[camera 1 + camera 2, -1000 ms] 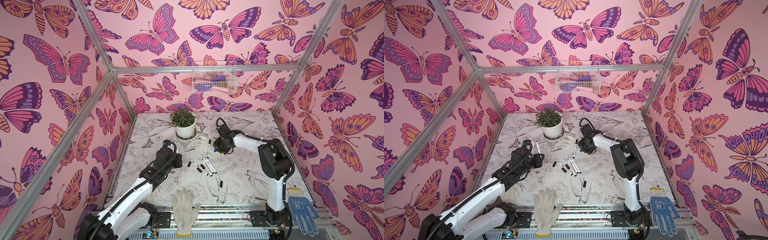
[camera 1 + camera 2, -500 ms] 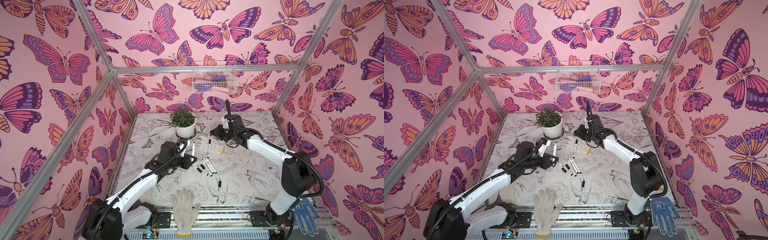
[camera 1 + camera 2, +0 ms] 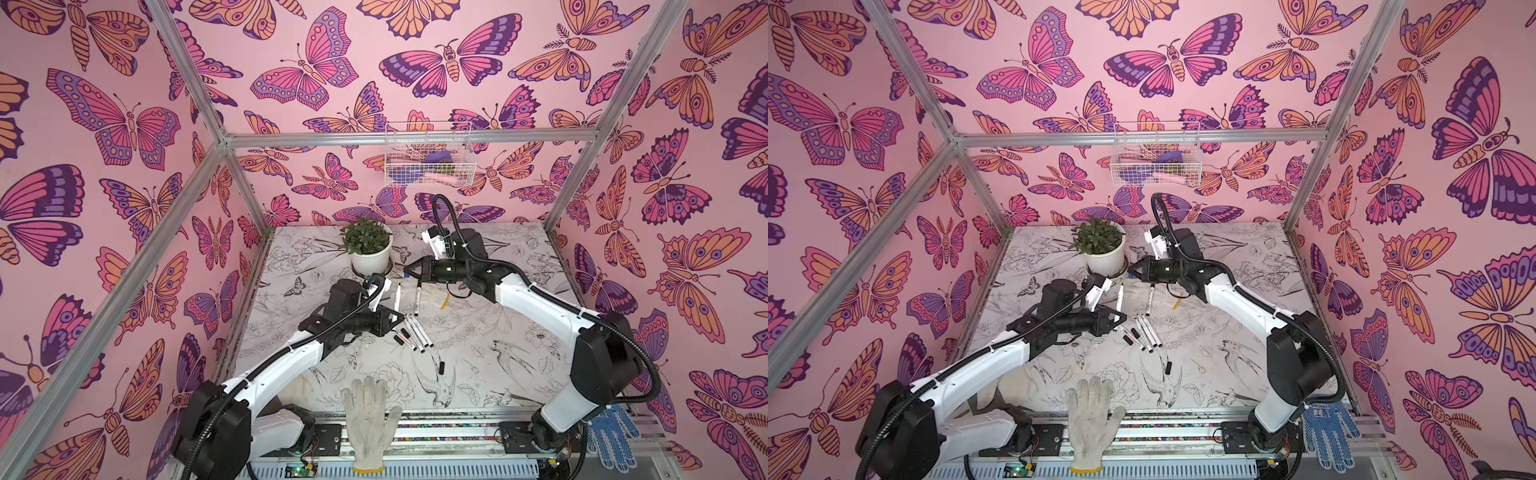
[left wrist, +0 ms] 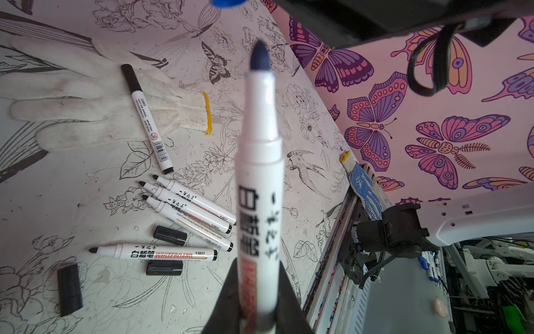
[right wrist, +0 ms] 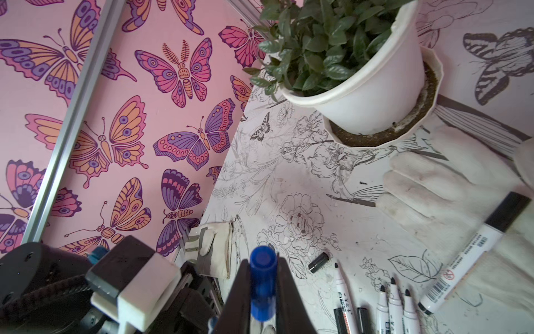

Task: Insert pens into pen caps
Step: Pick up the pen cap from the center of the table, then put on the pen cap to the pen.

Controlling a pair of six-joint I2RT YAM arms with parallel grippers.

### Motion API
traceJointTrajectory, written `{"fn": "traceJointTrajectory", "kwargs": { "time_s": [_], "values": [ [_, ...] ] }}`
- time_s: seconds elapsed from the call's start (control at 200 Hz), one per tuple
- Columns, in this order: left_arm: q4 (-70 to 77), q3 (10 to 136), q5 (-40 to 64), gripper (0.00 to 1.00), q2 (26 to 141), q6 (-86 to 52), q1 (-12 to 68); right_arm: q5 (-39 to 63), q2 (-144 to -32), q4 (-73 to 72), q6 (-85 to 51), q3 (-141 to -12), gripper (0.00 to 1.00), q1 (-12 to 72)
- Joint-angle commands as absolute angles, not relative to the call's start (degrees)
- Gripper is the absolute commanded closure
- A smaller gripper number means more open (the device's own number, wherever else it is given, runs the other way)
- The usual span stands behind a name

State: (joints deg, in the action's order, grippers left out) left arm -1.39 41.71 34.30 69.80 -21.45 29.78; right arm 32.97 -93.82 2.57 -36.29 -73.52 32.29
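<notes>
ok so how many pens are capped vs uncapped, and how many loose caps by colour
uncapped pens on the table: 4
uncapped pen in the left gripper: 1
capped pen on the white glove: 1
loose black caps: 4
blue cap in the right gripper: 1
total: 11

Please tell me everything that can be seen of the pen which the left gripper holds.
The pen is a slim white marker, plastic by its look, with black characters and red lettering on its barrel. It is uncapped and its dark blue tip is bare. The left gripper clamps it near its rear end, lifted, tip towards the blue cap, apart from it.
</notes>
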Motion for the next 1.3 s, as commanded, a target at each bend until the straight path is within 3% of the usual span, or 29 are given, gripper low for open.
{"fn": "traceJointTrajectory", "kwargs": {
  "time_s": [0.0, 1.047, 1.297],
  "values": [
    [0.2, 42.7, 34.9, 1.00, 70.8, -21.7, 30.7, 34.7, -91.8, -0.5, -35.6, -72.7, 0.99, 32.6],
    [4.3, 42.6, 31.6, 1.00, 71.4, -22.8, 30.9, 37.5, -90.7, 0.8, -35.4, -70.6, 1.00, 34.1],
    [15.5, 40.4, 29.4, 1.00, 71.2, -30.0, 30.7, 37.5, -90.4, 0.8, -34.0, -69.6, 1.00, 34.1]
  ]
}}
